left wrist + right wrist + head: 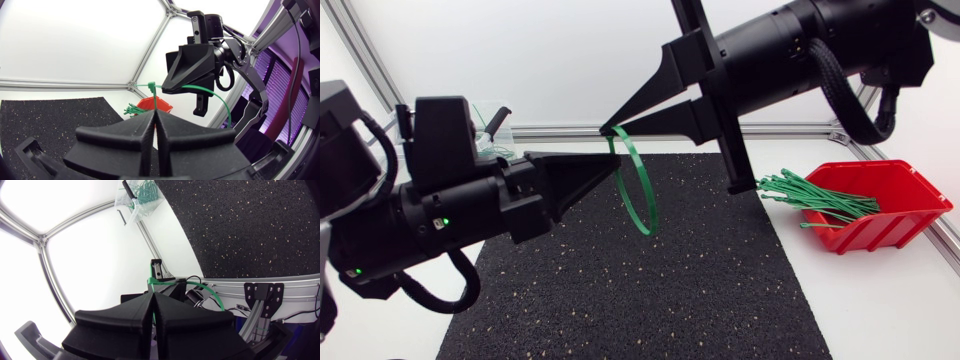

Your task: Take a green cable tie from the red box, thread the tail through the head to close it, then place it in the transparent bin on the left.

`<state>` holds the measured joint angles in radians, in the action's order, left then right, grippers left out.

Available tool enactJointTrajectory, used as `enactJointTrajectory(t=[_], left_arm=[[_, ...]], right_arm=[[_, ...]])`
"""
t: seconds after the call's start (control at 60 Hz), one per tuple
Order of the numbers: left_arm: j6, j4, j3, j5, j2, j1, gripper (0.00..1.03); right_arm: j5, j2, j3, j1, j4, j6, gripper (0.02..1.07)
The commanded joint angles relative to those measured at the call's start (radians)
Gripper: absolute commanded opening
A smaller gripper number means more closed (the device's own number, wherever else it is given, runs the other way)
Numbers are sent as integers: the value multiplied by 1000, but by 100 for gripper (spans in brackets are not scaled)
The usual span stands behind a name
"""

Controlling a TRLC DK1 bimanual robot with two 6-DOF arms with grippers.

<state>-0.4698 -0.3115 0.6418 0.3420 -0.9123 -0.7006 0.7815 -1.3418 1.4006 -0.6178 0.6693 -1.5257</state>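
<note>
Pinching the looped green cable tie (653,200) at frame centre, left gripper (614,163) and right gripper (606,129) both press together on it; uneven pulling could slip the tail free.

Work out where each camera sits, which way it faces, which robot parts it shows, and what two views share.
Head view: above the table, looking down on mat, tie, box; left arm and right arm show, left gripper and right gripper meeting at the tie.
Left wrist view: on the left arm's last link, facing the box; own gripper shows, right gripper ahead.
Right wrist view: on the right arm's last link, facing the bin; own gripper shows.
Shared: both wrist views show the tie at their own fingertips.
</note>
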Motion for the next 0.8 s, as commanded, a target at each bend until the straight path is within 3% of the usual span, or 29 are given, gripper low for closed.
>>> enactJointTrajectory(t=[0.0, 0.517, 0.583, 0.783], left_arm=[[17, -37, -2, -3, 0, 13, 3], [17, -29, -1, 3, 6, 27, 3], [17, -28, -1, 6, 7, 29, 3], [17, -26, -1, 12, 9, 33, 3]], right_arm=[[-4, -8, -11, 9, 15, -31, 8], [16, -40, -2, -40, 15, -27, 21], [16, -43, -2, -43, 13, -25, 34], [16, -46, 1, -46, 13, -19, 35]])
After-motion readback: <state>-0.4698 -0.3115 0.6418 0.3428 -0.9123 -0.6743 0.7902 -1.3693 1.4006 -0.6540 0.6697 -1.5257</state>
